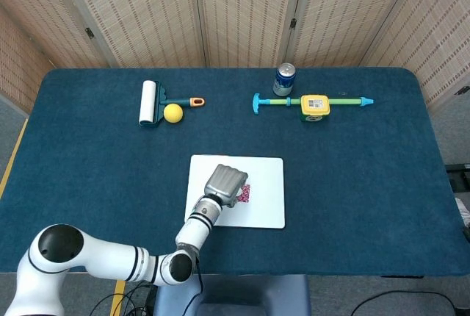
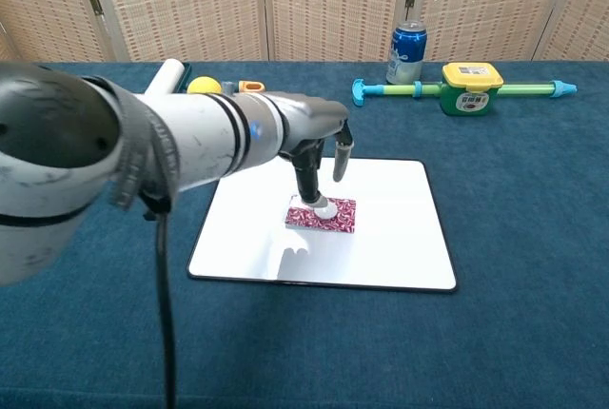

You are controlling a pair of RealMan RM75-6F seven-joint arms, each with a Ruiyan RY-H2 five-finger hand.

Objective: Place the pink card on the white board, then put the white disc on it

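Pink card (image 2: 324, 214) lies flat mid white board (image 2: 400, 228), w/ white disc (image 2: 324, 209) resting on it. Left hand (image 2: 314, 143) hangs just above, fingers (image 2: 306, 181) pointing down, apart; one fingertip at disc, can't tell if touching. Blue can (image 2: 407, 51) far right.

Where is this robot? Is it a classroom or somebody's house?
Probably neither: it looks like a robot practice room. A table with a blue cloth stands before woven folding screens, and odd test things sit on it, like a soda can and a white board.
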